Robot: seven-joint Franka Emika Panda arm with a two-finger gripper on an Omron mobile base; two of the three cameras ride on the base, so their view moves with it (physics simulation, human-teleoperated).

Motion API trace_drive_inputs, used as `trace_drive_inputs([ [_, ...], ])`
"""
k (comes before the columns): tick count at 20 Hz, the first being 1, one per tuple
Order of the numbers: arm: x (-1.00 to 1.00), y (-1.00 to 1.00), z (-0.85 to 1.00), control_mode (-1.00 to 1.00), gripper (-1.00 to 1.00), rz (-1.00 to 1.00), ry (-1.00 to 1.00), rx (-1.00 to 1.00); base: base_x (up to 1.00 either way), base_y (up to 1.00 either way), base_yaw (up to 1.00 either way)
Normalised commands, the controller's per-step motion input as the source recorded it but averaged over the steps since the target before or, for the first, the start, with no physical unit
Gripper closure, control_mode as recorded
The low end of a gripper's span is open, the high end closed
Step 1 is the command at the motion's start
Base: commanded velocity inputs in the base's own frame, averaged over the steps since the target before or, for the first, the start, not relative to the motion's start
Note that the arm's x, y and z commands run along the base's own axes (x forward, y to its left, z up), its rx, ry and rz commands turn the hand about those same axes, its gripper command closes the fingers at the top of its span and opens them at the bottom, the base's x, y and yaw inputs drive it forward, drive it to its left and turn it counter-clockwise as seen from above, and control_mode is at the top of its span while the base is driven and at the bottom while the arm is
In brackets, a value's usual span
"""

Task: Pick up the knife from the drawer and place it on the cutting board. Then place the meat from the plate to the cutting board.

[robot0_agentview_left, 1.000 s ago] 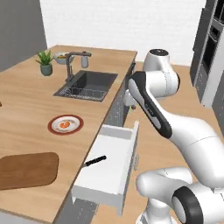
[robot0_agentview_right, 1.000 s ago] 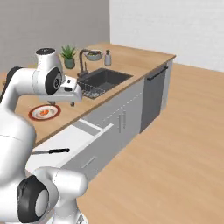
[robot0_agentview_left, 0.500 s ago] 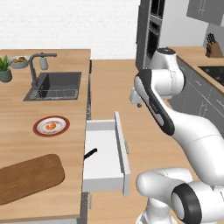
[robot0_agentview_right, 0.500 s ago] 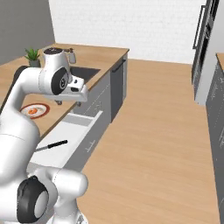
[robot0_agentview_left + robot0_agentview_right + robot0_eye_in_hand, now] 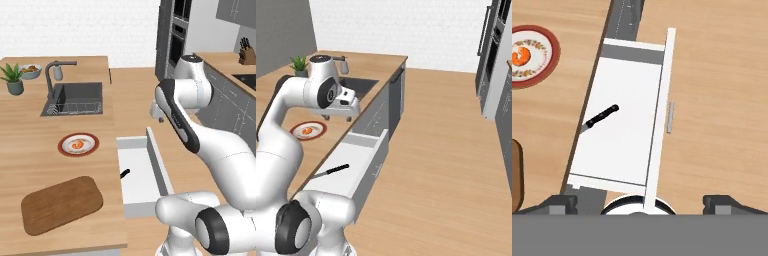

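Knife (image 5: 600, 118) in open drawer (image 5: 624, 125), meat (image 5: 77, 145) on plate (image 5: 63, 146), bare cutting board (image 5: 62, 204)

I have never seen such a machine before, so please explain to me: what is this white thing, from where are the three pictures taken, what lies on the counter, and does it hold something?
The white thing is a robot arm on a driving base, in a computer-drawn kitchen. Two pictures come from cameras on the base, behind the arm to its left and right. The third comes from a camera on the hand, looking straight down.

The gripper hangs high above the pulled-out drawer. Its fingers are open and hold nothing.

In the drawer lies the knife; its blade partly hides under the counter edge. On the wooden counter are the plate carrying the meat, and the bare cutting board. Farther back are a sink, a plant and a bowl.
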Motion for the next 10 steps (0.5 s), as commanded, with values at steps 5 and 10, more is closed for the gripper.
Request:
trace_drive_inputs([
  [5, -0.13, -0.21, -0.04, -1.00, -1.00, -0.02, 0.01, 0.00, 0.00, 0.00, 0.00],
  [10, -0.13, -0.57, -0.41, -1.00, -1.00, -0.05, 0.11, 0.00, 0.00, 0.00, 0.00],
])
